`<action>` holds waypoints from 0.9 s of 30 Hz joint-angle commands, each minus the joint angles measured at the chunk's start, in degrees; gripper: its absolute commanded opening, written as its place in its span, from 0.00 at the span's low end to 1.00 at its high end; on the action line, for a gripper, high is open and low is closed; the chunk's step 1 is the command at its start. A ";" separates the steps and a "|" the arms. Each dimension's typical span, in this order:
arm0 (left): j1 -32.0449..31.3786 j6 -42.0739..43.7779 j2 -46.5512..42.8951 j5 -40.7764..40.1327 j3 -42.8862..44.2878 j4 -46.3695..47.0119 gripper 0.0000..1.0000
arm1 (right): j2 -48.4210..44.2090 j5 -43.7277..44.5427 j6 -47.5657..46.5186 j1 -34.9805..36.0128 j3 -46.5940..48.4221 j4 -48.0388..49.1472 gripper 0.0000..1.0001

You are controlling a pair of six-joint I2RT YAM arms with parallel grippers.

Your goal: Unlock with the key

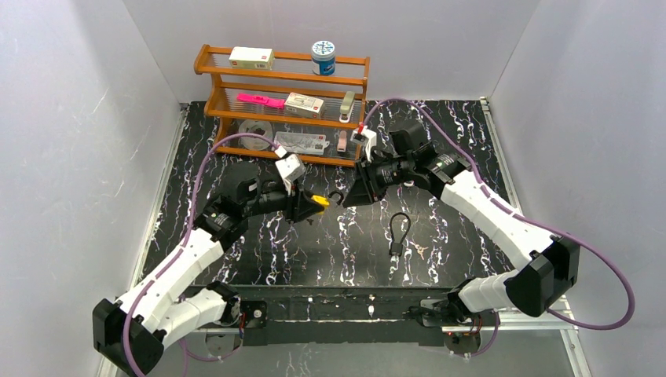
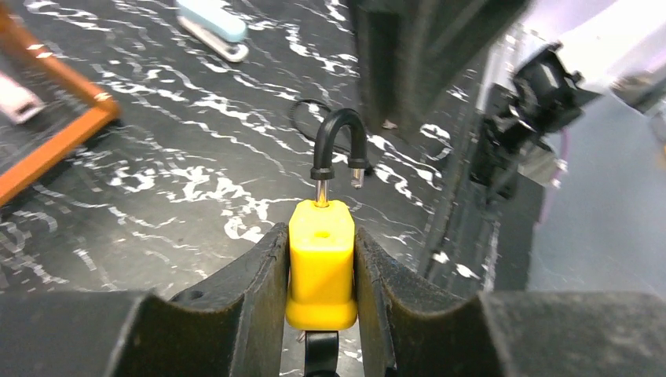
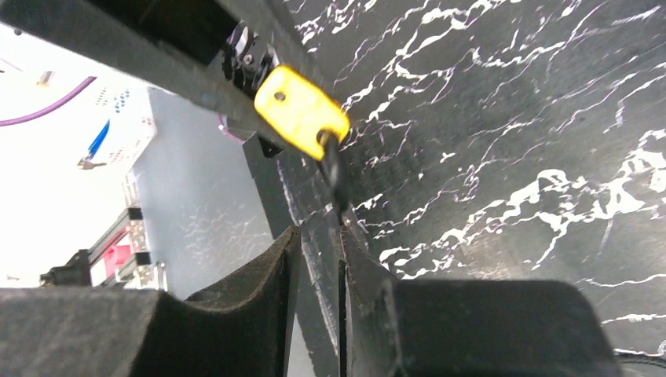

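A yellow padlock [image 1: 317, 200] is held above the table in my left gripper [image 1: 308, 206]. In the left wrist view the jaws [image 2: 320, 236] are shut on the sides of its body [image 2: 320, 275]. Its black shackle [image 2: 339, 126] stands up with one leg out of the body. A black piece [image 2: 322, 357] shows under the lock; I cannot tell if it is the key. My right gripper [image 1: 349, 195] faces the shackle's tip. In the right wrist view its jaws [image 3: 320, 232] stand a narrow gap apart with nothing between them, just below the shackle [image 3: 334, 173] and the lock [image 3: 301, 111].
A black cable loop [image 1: 399, 228] lies on the marbled black table [image 1: 471, 133] right of centre. A wooden rack [image 1: 283, 102] with small boxes and a tin stands at the back; its orange frame shows in the left wrist view [image 2: 55, 149]. White walls enclose the table.
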 commanded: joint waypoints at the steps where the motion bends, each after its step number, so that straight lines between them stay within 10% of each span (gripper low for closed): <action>1: 0.55 -3.31 -3.19 -9.33 -1.67 9.55 0.00 | -1.10 -3.88 -0.39 0.33 -1.67 -2.52 0.30; 9: 0.55 -8.46 -2.29 -16.75 -3.86 8.55 0.00 | -4.76 14.47 8.27 0.29 -4.05 8.59 0.55; 14: 0.63 -20.12 1.78 -30.60 -4.78 4.98 0.00 | -6.77 18.60 11.59 0.34 -6.85 13.16 0.57; 27: 8.79 -36.63 16.25 -31.61 -7.46 10.48 0.00 | -11.63 24.25 18.82 0.29 -14.43 17.28 0.56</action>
